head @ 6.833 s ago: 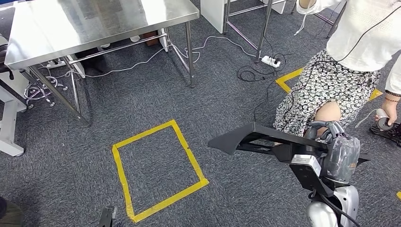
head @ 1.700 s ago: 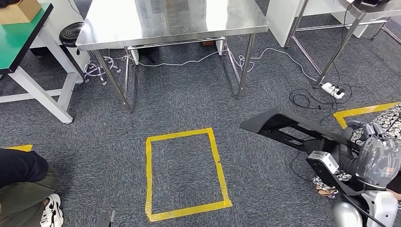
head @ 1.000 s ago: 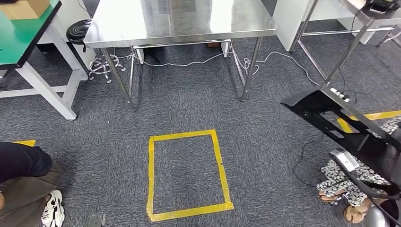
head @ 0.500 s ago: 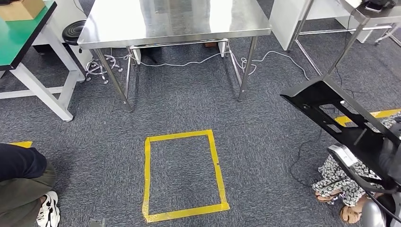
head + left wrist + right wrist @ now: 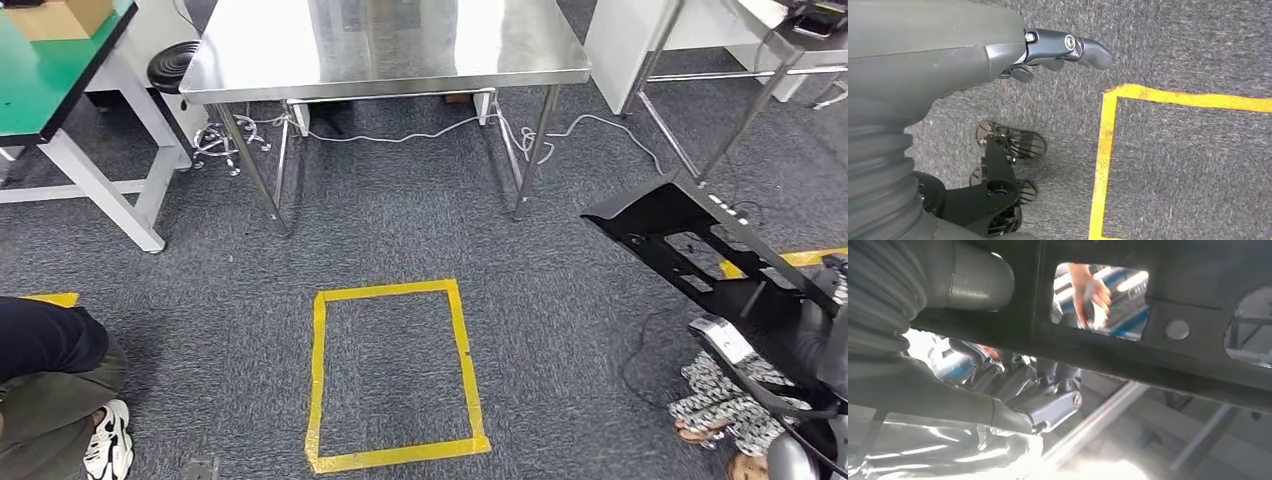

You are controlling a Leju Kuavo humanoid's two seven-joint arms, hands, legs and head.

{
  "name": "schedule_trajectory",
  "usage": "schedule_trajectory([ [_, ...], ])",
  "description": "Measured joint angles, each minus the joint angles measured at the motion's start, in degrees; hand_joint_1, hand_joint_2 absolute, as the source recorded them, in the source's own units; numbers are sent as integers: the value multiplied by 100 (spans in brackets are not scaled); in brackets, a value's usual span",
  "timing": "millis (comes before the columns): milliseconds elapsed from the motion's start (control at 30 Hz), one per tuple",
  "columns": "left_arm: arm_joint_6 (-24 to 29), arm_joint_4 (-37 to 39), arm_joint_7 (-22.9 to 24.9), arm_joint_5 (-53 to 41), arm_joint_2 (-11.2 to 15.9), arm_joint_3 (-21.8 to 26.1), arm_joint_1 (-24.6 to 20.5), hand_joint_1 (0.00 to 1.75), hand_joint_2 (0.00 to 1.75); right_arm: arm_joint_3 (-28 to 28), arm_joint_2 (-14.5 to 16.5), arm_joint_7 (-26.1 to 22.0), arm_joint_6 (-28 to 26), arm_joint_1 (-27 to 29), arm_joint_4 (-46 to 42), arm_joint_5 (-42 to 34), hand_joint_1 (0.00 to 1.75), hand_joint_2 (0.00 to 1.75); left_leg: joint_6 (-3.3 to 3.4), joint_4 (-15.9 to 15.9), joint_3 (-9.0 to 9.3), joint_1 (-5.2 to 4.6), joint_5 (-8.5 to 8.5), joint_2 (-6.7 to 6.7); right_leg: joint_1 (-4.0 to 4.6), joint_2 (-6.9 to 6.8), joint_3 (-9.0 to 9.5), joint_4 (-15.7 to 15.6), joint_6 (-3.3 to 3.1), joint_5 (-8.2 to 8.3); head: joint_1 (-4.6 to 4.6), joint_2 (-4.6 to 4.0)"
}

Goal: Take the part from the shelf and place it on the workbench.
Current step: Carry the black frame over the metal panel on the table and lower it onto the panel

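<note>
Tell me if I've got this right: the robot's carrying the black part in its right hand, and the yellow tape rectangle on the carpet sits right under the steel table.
Not quite. The yellow tape rectangle lies on open carpet in front of the steel table, not under it, as the head view shows. The black part is indeed in the right hand.

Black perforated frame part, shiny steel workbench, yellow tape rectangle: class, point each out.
black frame part point(image 5: 668, 222), head view, its flat near end
steel workbench point(image 5: 300, 50), head view, bare tabletop
yellow tape rectangle point(image 5: 318, 370), head view, left strip
</note>
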Motion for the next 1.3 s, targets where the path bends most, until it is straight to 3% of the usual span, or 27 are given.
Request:
schedule_trajectory([
  [67,23,-1,9,-5,14,0,6,0,175,41,-5,-1,23,-38,41,-9,175,175,-44,104,-53,-19,-67,-4,12,16,6,15,-121,-29,-16,0],
  [167,45,0,21,-12,22,0,14,0,175,98,-10,-3,25,-97,75,-22,175,175,-115,307,-126,40,-202,-3,-8,24,28,42,-220,-53,-39,0],
  [200,47,0,22,-14,24,0,14,0,175,113,-13,-2,23,-117,81,-26,175,175,-149,550,-241,59,-335,-3,-4,27,43,41,-242,-62,-40,0],
  [267,48,1,22,-14,24,1,19,0,175,136,-17,-1,23,-141,89,-28,175,175,-191,1285,-641,79,-657,-1,28,26,57,43,-280,-83,-43,0],
  [300,48,1,23,-14,24,1,24,0,175,147,-17,-1,23,-146,97,-28,175,175,-190,1599,-840,85,-739,0,48,27,63,44,-294,-93,-43,0],
  [333,48,2,23,-14,24,2,29,0,175,157,-19,-1,22,-148,106,-29,175,175,-171,1744,-963,85,-714,0,72,29,74,44,-308,-105,-43,0],
  [367,48,2,24,-14,24,2,32,0,175,169,-20,-1,22,-149,115,-33,175,175,-129,1666,-977,79,-571,-2,101,33,94,42,-324,-118,-42,0],
  [400,49,2,25,-14,25,2,33,0,175,180,-23,0,22,-157,122,-38,175,175,-61,1376,-878,62,-344,-5,133,38,122,38,-337,-133,-43,0],
  [467,52,1,25,-13,48,6,31,0,175,202,-23,3,23,-180,133,-55,175,175,143,632,-556,-8,54,3,174,47,176,14,-354,-157,-20,0],
  [533,57,1,22,-5,73,17,29,0,175,233,-23,6,23,-226,161,-69,175,175,273,260,-387,-84,158,31,154,51,200,-27,-339,-162,5,0],
  [600,60,-1,19,3,86,30,30,0,175,279,-28,7,24,-266,199,-80,175,175,295,136,-324,-140,157,46,129,43,228,-92,-289,-154,-7,0],
  [667,59,-2,15,8,92,40,37,0,175,319,-41,4,25,-311,235,-90,175,175,329,-126,-148,-133,238,48,149,16,222,-73,-263,-177,-11,0],
  [700,58,-1,13,11,89,45,38,0,175,331,-52,4,26,-354,253,-94,175,175,354,-252,-60,-114,284,49,165,8,148,71,-275,-243,-6,0],
  [767,56,1,10,15,75,64,33,0,175,348,-62,6,27,-425,296,-105,175,175,369,-350,13,-93,313,49,158,8,-207,687,-310,-477,5,0],
  [833,56,4,10,19,59,84,40,0,175,376,-68,8,28,-441,345,-111,175,175,339,-342,20,-84,289,36,121,9,-592,1262,-260,-601,9,0],
  [867,56,7,10,21,47,89,49,0,175,392,-69,7,29,-445,368,-111,175,175,307,-323,22,-73,265,27,89,7,-662,1293,-191,-539,6,0],
  [900,56,10,11,23,36,92,57,0,175,407,-70,7,29,-456,391,-111,175,175,259,-284,20,-53,230,16,55,4,-612,1107,-102,-395,7,0],
  [967,56,13,11,23,32,98,63,0,175,427,-69,7,29,-493,425,-111,175,175,127,-106,-22,-22,108,0,-6,-14,-313,437,59,-75,17,0],
  [1000,56,13,11,23,38,103,62,0,175,437,-72,7,29,-511,439,-112,175,175,62,12,-62,-13,28,-5,-14,-10,-194,203,65,4,23,0],
  [1033,56,13,10,23,45,110,62,0,175,450,-73,8,29,-519,454,-113,175,175,9,107,-97,-16,-38,-7,-7,-6,-131,96,21,23,23,0],
  [1100,57,14,7,26,53,124,68,0,175,470,-75,8,27,-525,474,-113,175,175,-33,194,-131,-7,-107,-7,18,18,-122,105,-123,-10,15,0],
  [1200,58,14,3,31,61,133,74,0,175,486,-72,8,24,-528,481,-111,175,175,-98,426,-217,58,-274,-7,-1,32,-85,108,-225,-27,4,0],
  [1300,57,14,-1,26,61,133,82,0,175,492,-71,8,21,-520,481,-112,175,175,-193,1344,-723,104,-662,-6,17,37,-54,107,-284,-59,-3,0],
])
